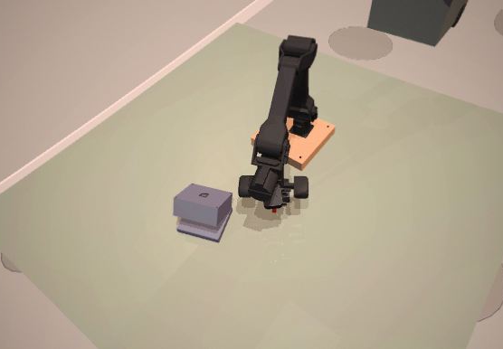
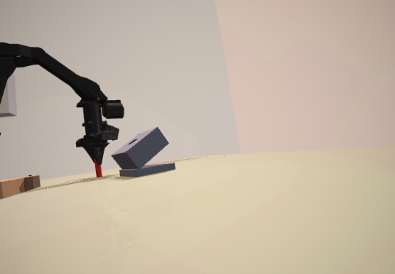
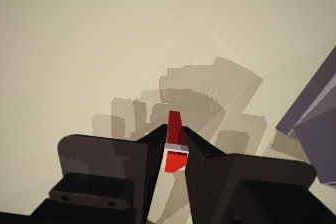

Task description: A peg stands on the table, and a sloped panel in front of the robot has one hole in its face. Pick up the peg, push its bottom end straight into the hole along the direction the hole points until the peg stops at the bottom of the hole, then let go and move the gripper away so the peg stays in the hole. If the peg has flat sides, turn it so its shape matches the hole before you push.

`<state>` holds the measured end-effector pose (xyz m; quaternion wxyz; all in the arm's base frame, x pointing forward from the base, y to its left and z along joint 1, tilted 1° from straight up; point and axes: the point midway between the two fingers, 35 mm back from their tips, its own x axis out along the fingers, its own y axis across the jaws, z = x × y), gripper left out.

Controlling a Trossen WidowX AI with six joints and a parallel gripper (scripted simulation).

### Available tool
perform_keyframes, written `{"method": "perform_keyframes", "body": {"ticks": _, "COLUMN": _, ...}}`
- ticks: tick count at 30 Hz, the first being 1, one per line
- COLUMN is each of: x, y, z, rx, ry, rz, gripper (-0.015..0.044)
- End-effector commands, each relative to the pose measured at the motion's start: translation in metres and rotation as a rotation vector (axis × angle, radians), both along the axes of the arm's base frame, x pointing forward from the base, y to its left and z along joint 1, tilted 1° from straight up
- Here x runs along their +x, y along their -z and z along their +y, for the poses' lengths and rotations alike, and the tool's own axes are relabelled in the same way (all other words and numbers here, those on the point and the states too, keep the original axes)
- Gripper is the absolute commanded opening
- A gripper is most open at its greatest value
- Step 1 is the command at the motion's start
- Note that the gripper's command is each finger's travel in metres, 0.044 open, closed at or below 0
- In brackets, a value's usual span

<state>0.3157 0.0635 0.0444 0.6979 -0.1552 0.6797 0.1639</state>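
Note:
The red peg [image 1: 274, 210] [image 2: 99, 171] [image 3: 176, 162] is upright, its bottom at or very near the table. It has a pale band near its bright red top. My gripper [image 2: 99, 160] [image 3: 174, 129] points down and is shut on the peg, with one finger on each side of its upper part. In the top view the arm hides all but a bit of the peg. The grey-purple sloped panel block [image 1: 194, 212] [image 2: 150, 149] [image 3: 322, 145] stands beside the gripper. Its tilted face has one hole [image 1: 204, 195] [image 2: 133, 141], which looks D-shaped; its inside is hidden.
The panel rests on a flat base plate [image 1: 199, 231] [image 2: 156, 169], close to the gripper. The arm's wooden mounting board [image 1: 314, 142] [image 2: 8, 186] is behind the gripper. A dark box [image 1: 409, 20] stands beyond the table's far edge.

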Motion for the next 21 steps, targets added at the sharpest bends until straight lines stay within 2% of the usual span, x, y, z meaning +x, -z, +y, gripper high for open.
{"method": "perform_keyframes", "body": {"ticks": 1, "x": 0.0, "y": 0.0, "z": 0.0, "rx": 0.001, "ry": 0.0, "rz": 0.0, "gripper": 0.0}}
{"method": "perform_keyframes", "body": {"ticks": 9, "x": 0.001, "y": -0.007, "z": 0.0, "rx": 0.0, "ry": 0.001, "rz": 0.0, "gripper": 0.0}}
{"method": "perform_keyframes", "body": {"ticks": 21, "x": 0.002, "y": -0.053, "z": 0.0, "rx": -0.003, "ry": 0.004, "rz": 0.003, "gripper": 0.0}}
